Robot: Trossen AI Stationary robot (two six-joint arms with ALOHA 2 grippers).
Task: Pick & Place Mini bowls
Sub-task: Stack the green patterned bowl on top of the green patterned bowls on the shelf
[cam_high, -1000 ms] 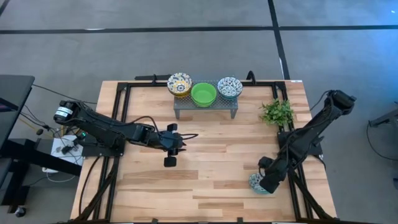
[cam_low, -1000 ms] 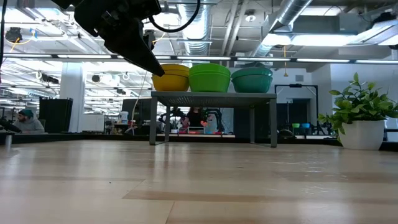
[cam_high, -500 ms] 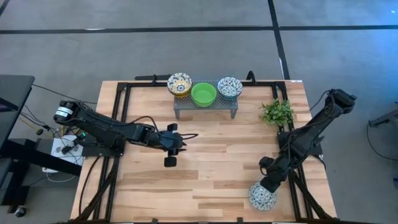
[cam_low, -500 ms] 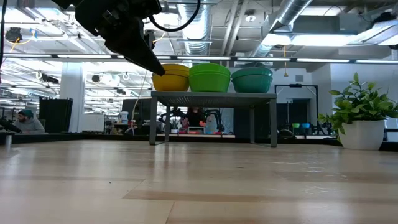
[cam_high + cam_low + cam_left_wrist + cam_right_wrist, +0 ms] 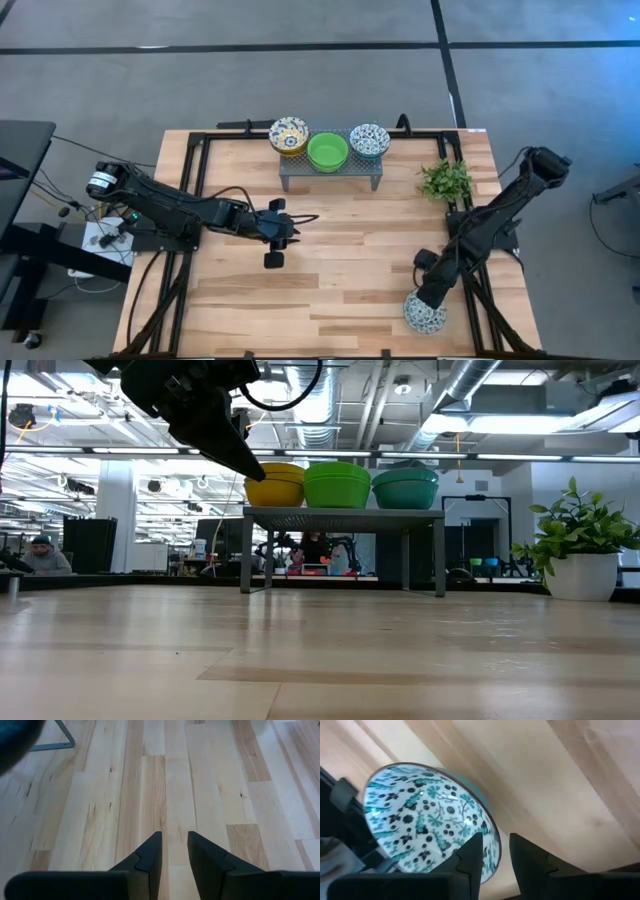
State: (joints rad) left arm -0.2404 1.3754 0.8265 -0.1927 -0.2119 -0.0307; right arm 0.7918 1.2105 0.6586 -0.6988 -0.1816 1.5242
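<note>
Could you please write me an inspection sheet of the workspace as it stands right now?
Surface: wooden table, light planks.
Job's things: yellow bowl, green bowl and blue-patterned bowl side by side on the grey rack; a fourth patterned bowl at the table's front right edge.
Clutter: small potted plant right of the rack.
Grippers: left pincer hovers over bare wood, narrowly open, empty; right pincer at the fourth bowl's rim, grip cannot be told.
Cables: black leads beside the left arm's base.
Surroundings: grey floor; a seated person far behind.
</note>
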